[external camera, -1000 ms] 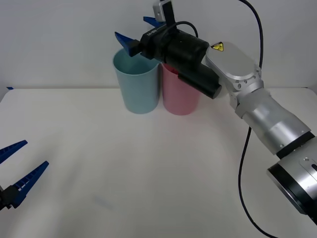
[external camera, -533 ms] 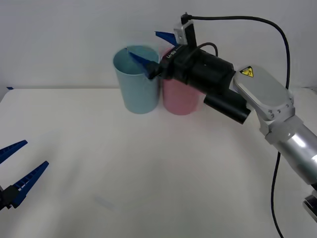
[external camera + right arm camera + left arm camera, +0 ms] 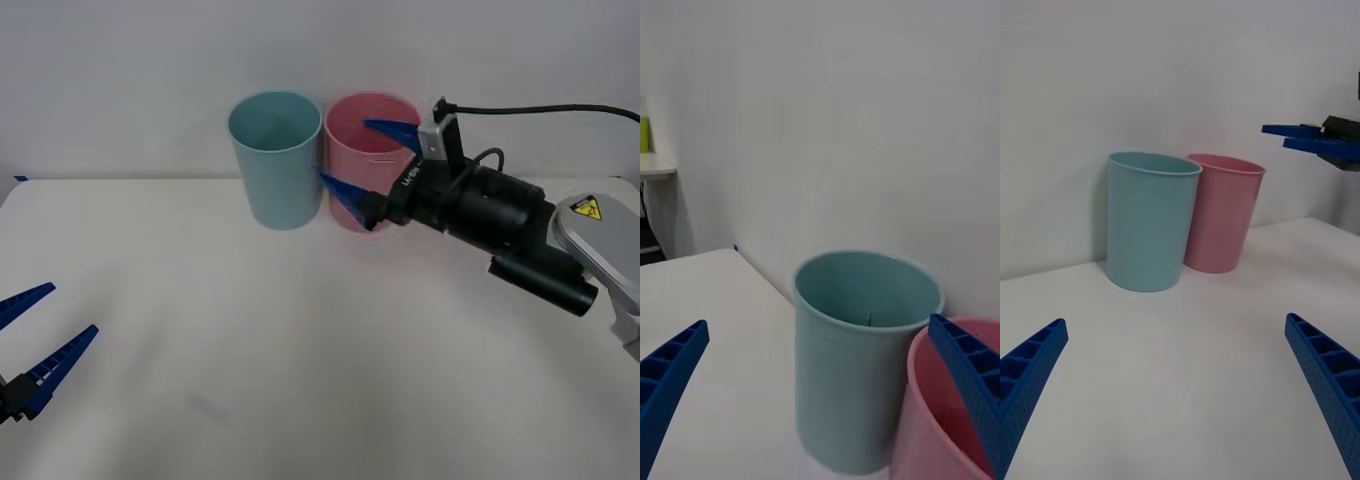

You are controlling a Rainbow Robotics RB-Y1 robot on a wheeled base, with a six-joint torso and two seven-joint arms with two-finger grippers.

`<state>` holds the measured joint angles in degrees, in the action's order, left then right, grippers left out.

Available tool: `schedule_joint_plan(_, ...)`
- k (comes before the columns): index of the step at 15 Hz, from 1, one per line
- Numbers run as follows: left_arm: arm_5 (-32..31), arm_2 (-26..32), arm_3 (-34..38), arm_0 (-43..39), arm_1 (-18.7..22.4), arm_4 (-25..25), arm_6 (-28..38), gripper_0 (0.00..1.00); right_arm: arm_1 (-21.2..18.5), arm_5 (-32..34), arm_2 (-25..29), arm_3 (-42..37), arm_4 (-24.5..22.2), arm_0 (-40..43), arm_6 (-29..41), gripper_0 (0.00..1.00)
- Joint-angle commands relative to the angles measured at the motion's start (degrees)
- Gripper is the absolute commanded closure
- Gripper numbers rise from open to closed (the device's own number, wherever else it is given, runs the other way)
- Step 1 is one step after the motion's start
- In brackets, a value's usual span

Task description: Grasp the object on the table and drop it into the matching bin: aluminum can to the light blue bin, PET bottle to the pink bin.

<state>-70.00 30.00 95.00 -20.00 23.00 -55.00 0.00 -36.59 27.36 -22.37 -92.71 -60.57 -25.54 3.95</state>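
Front view: blue bin (image 3: 275, 160) and pink bin (image 3: 365, 150) stand upright, touching side by side, at upper centre of frame on the far part of the table (image 3: 300, 350), w/ blue bin left of pink. R gripper (image 3: 368, 156) sits at centre-right, in front of the pink bin; fingers spread wide, nothing between them; upper fingertip overlaps the pink rim, lower fingertip lies at the seam between the two bins. R arm runs off the right edge. L gripper (image 3: 30, 345) is at lower left of frame, well above the table, well apart from the bins; fingers spread, nothing held. Can: location cannot be told from these views. R wrist view: blue bin (image 3: 865, 352) at centre, pink bin (image 3: 940, 420) at lower right, interior depths not visible. L wrist view: both bins at mid-frame, R gripper (image 3: 1311, 141) at upper right.
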Motion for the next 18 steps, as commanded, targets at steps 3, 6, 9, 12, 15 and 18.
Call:
schedule_joint_plan(3, 0.0, 0.0, 0.0, 0.0, 0.0, 0.0, 0.0, 0.0, -1.8, 9.9, 7.1, -0.2, 0.5, 8.1, -7.0, 0.0)
schedule_joint_plan(6, 0.0, 0.0, 0.0, 0.0, 0.0, 0.0, 0.0, 0.0, -1.9, 17.1, 13.4, -0.2, 0.5, 14.3, -9.1, 0.0)
schedule_joint_plan(9, 0.0, 0.0, 0.0, 0.0, 0.0, 0.0, 0.0, 0.0, -1.8, 24.7, 20.3, -0.2, 0.5, 19.4, -9.4, 0.0)
schedule_joint_plan(12, 0.0, 0.0, 0.0, 0.0, 0.0, 0.0, 0.0, 0.0, -0.8, 30.0, 26.4, 0.0, 0.5, 24.0, -9.0, 0.0)
schedule_joint_plan(15, 0.0, 0.0, 0.0, 0.0, 0.0, 0.0, 0.0, 0.0, 1.2, 35.0, 32.7, -0.2, 0.5, 28.7, -8.9, 0.0)
schedule_joint_plan(18, 0.0, 0.0, 0.0, 0.0, 0.0, 0.0, 0.0, 0.0, 3.2, 38.6, 38.4, 0.0, 0.5, 32.9, -8.7, 0.0)
